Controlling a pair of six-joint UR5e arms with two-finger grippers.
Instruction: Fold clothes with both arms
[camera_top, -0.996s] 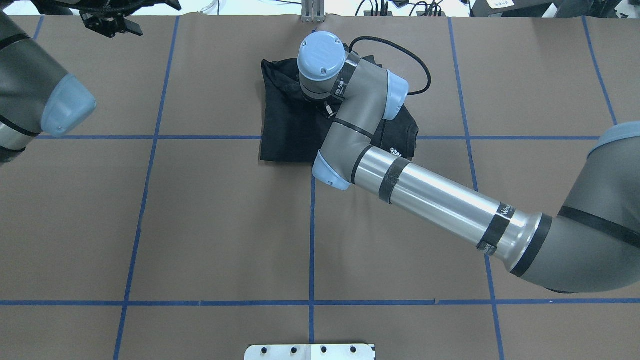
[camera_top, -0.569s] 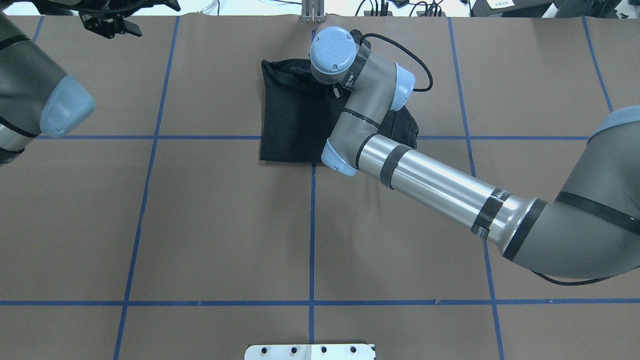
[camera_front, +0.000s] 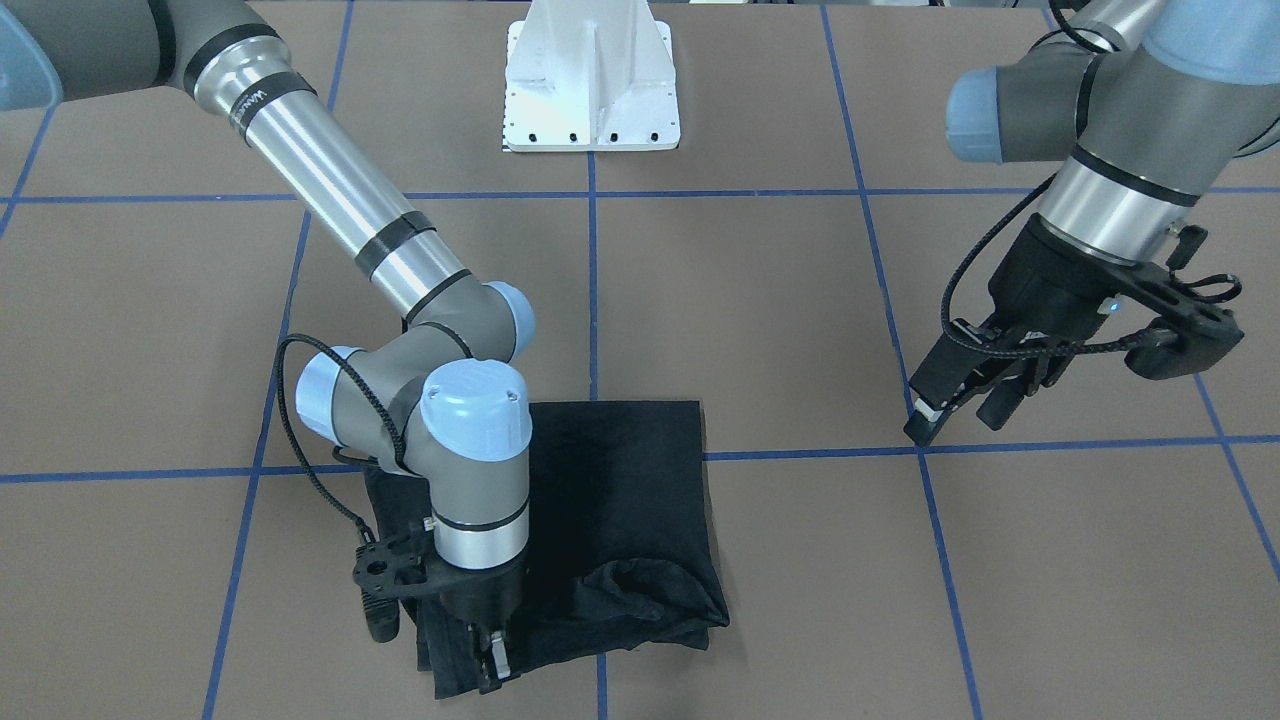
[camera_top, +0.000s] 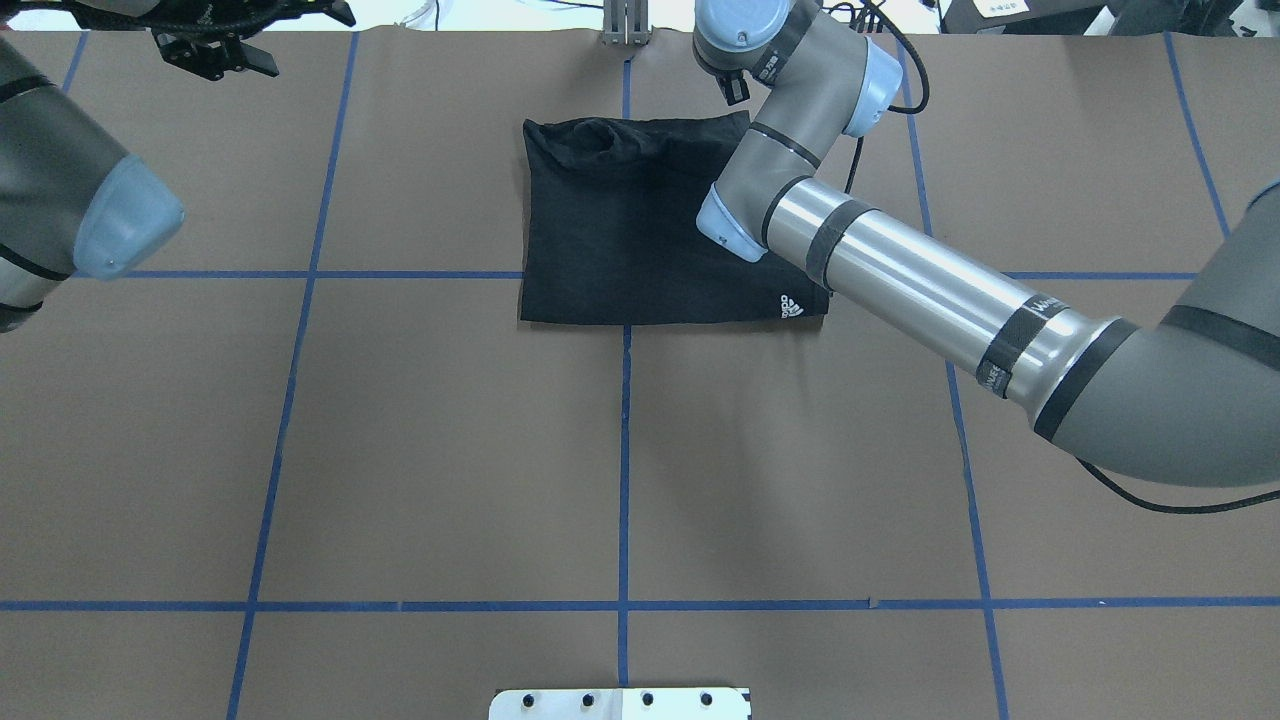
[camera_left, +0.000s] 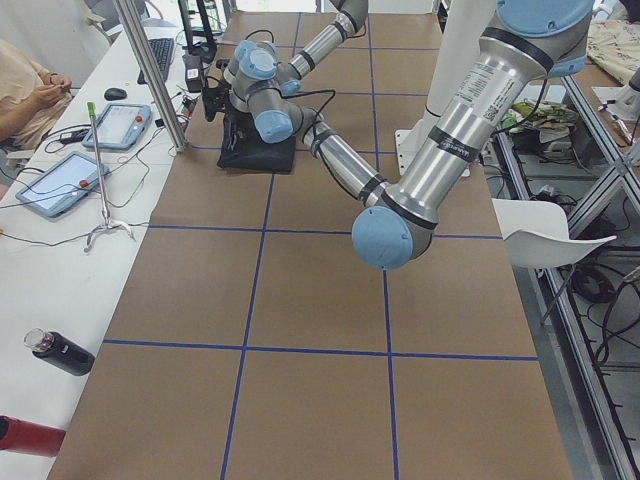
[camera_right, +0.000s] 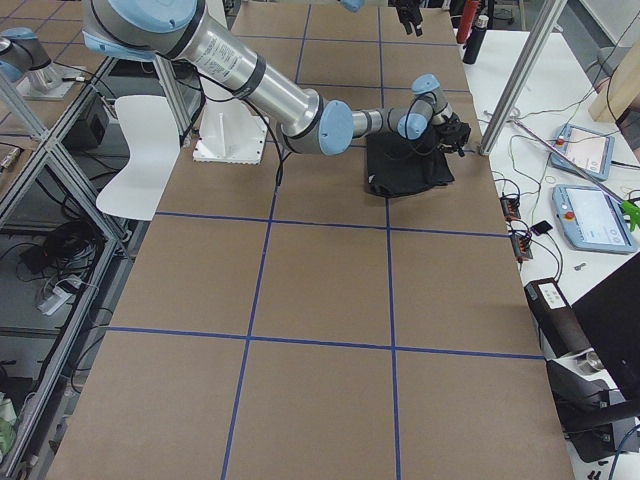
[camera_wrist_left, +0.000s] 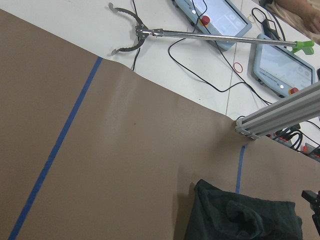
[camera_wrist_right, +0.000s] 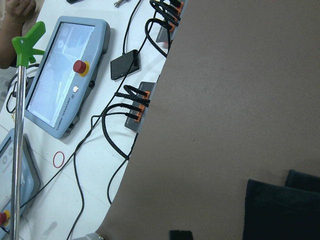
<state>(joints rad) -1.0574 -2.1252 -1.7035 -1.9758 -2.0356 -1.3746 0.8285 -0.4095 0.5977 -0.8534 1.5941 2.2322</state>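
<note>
Right hand (camera_front: 492, 665) hangs above the edge of a folded black T-shirt (camera_front: 620, 480).
Its fingers are closed; the left hand (camera_front: 955, 422), fingers apart, hovers well away over the counter (camera_front: 800, 600).

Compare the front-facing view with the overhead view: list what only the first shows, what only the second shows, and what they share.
Only front-facing: the right gripper fingertips, down at the T-shirt edge farthest from the robot, and the whole left gripper, open over bare table. Only overhead: the small white logo on the T-shirt's corner, which the right arm hides in the front view. Both: the folded black T-shirt with bunched fabric along its far edge, and the right arm reaching over it.
</note>
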